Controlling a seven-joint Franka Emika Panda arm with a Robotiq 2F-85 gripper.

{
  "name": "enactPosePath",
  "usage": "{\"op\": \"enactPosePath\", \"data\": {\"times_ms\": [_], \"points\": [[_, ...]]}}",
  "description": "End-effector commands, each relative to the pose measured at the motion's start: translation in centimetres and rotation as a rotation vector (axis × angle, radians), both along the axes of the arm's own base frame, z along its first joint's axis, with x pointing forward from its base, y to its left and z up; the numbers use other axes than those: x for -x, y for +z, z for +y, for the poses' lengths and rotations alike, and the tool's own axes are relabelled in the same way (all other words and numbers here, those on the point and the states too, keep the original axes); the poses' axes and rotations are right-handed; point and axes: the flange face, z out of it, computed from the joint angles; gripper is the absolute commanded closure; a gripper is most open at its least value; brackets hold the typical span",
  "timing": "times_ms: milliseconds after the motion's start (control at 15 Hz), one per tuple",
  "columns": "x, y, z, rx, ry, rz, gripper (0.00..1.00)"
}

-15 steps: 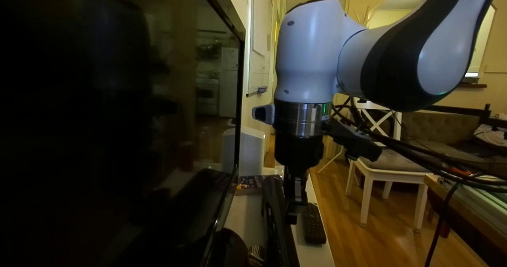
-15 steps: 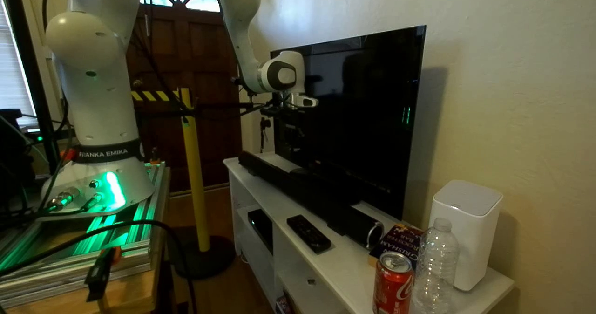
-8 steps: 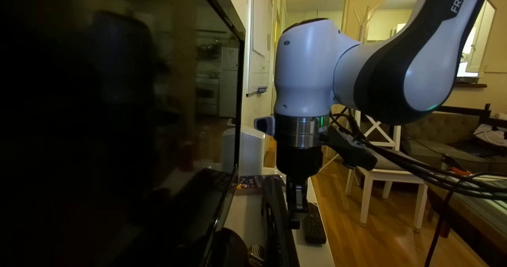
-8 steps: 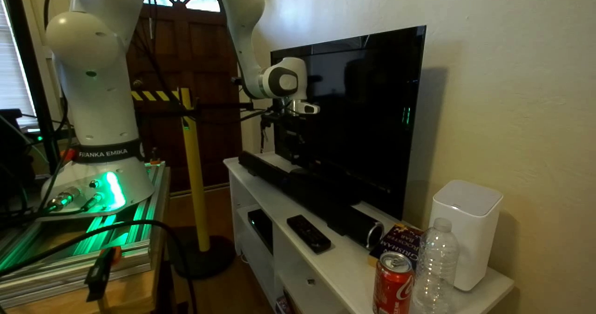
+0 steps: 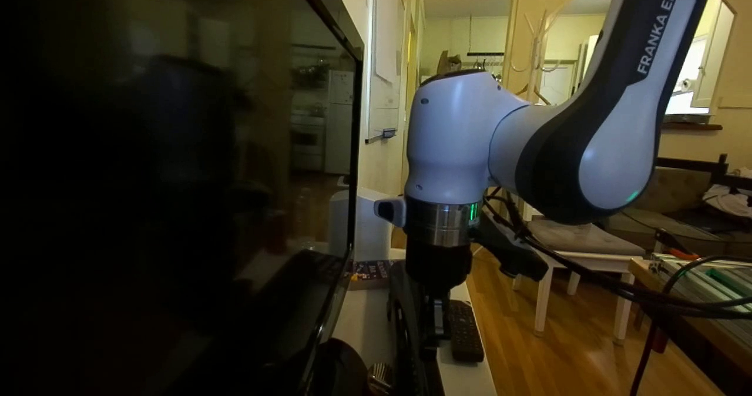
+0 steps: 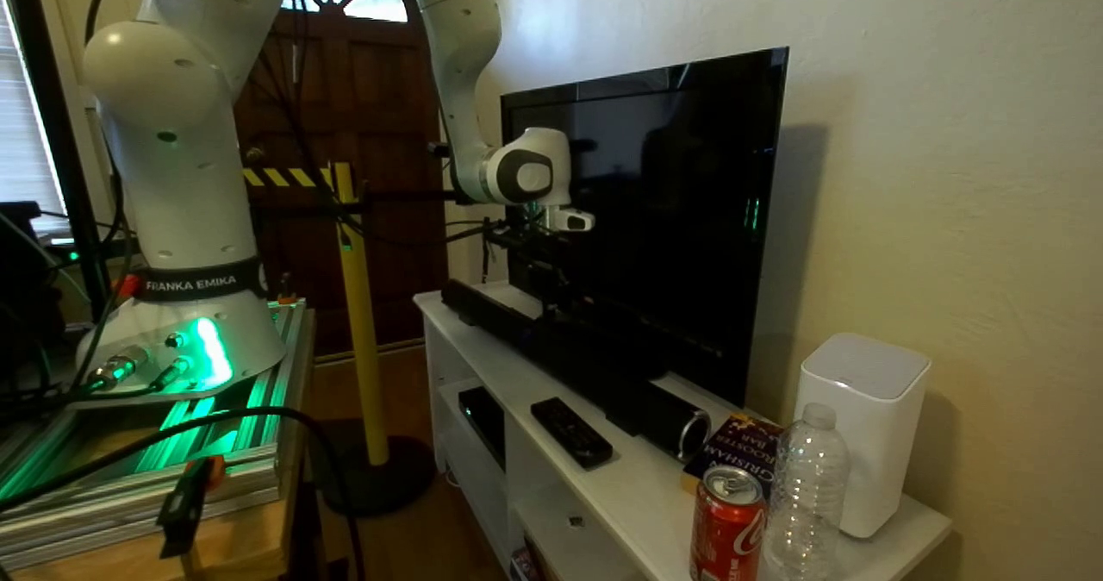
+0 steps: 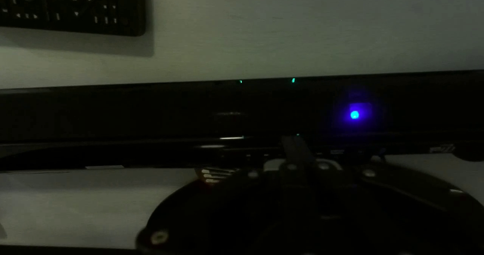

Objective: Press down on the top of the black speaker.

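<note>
A: Black speaker (image 6: pixel 569 364), where?
B: Lengthwise on the white stand (image 6: pixel 638 486), in front of the TV screen (image 6: pixel 681 228). Remote control (image 6: pixel 571 432) lies apart from it, between speaker and the stand's front edge. Book (image 6: pixel 745 447) near one end.
A: Gripper (image 7: pixel 296 143)?
B: Points down at the speaker, fingers pressed together. Wrist view: tips overlap the speaker's edge farther from the remote.
A: Contact?
B: Cannot tell; too dark there. Blue light (image 7: pixel 354 115) glows on the speaker, to one side of the fingertips.
</note>
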Motion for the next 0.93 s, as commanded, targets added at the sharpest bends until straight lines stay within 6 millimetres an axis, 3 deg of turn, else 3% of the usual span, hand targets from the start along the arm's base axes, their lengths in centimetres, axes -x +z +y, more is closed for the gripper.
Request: {"op": "enactPosePath", "data": {"times_ms": [0,867], "points": [[-0.8,-1.3,-0.2,-0.024,0.014,-0.024,0.99],[-2.4,-2.6,-1.0,-0.01,0.025,-0.059,0.99]]}}
